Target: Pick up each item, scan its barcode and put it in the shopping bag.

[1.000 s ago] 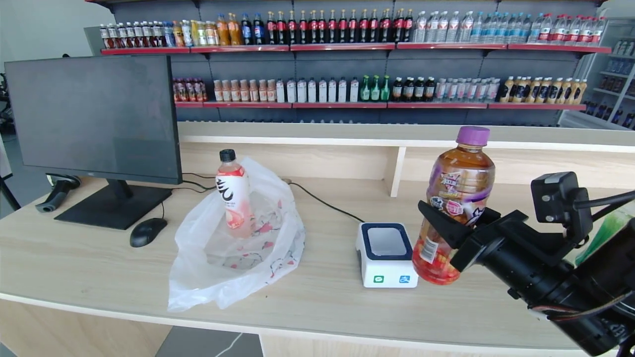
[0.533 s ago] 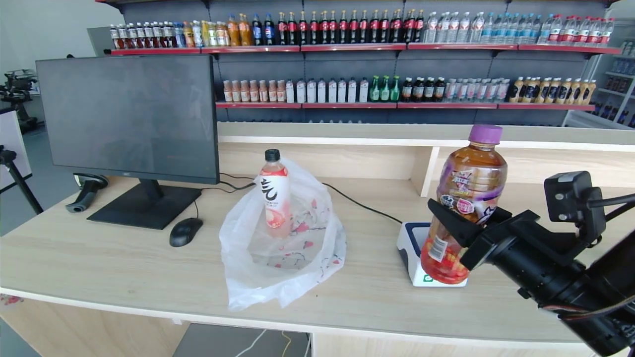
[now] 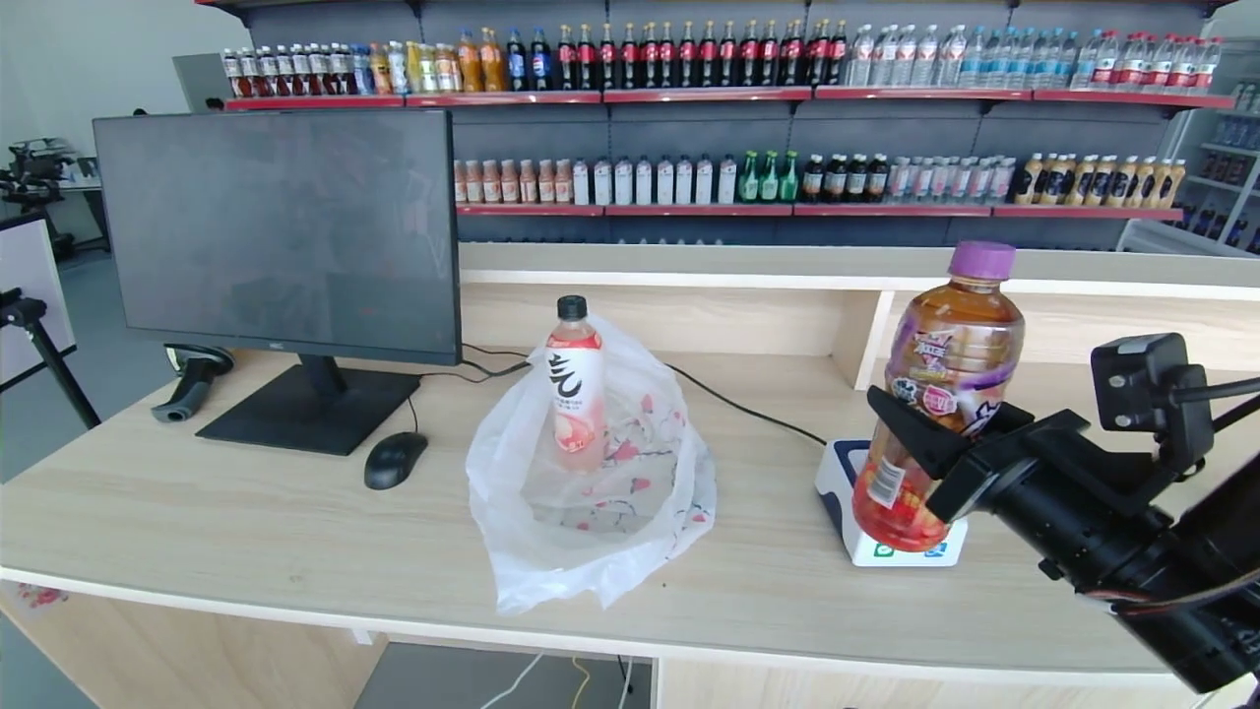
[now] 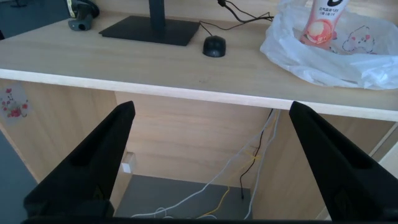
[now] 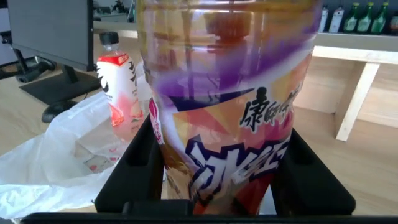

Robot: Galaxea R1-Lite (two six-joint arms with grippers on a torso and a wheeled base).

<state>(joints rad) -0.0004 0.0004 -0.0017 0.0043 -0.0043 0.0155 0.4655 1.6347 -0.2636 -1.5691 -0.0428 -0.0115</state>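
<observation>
Bag: shopping bag [image 3: 591, 532] on the bench [image 3: 246, 532], pink bottle [image 3: 576, 384] standing inside, so we'd call that one done.
Tea bottle [image 3: 945, 394]: right tool [image 3: 940, 418] gripping it at the scanner [image 3: 837, 483]; bagging's left, we reckon.
Left tool [image 4: 208, 112]: wide, empty.

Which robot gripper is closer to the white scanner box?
Right. The right gripper holds the bottle just above the scanner; the left gripper is in front of the counter, far from it.

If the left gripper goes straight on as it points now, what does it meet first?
The left gripper would probably meet the monitor or its stand, above the countertop; depth is unclear.
</observation>
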